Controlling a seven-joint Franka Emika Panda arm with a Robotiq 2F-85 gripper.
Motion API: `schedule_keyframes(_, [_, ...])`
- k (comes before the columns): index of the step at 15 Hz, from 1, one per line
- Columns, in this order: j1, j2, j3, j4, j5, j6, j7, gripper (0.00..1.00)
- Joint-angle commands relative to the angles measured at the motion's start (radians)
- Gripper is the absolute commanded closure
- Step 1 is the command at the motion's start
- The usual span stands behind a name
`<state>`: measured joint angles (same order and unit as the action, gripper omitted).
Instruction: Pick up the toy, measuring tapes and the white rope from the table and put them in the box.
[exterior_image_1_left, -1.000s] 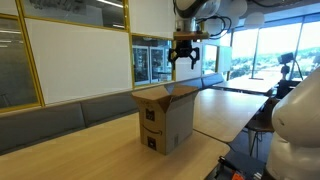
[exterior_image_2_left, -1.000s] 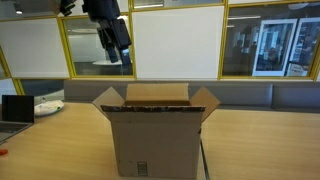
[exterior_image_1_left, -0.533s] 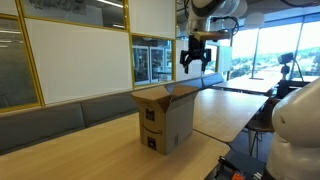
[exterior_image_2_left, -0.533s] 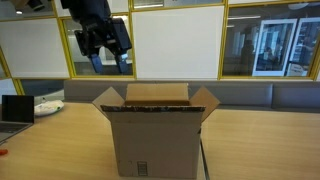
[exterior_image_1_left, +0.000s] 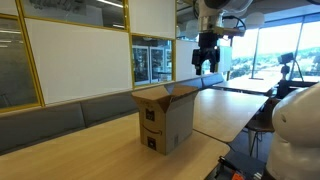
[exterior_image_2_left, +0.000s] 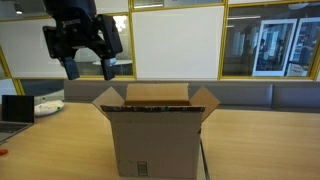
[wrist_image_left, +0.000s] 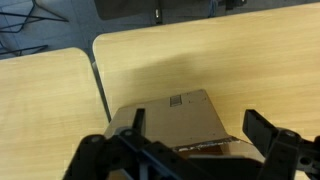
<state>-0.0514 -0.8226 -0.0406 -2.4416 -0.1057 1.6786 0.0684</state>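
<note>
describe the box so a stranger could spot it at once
Find the long wooden table before the glass-walled offices. On it stands the box, brown cardboard with top flaps open. Nothing else on the table is as tall, and a dark mark is printed low on its front.

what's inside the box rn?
The box stands open; in an exterior view only its inner back wall shows. Its front wall hides the bottom, so any contents cannot be seen.
</note>
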Motion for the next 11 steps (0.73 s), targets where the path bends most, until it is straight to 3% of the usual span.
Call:
schedule_keyframes(1, [-0.006, -0.008, 0.004, 0.001, 0.008, -0.020, -0.009, 0.00])
schedule_keyframes(11, [-0.005, -0.017, 0.002, -0.006, 0.013, -0.032, -0.016, 0.00])
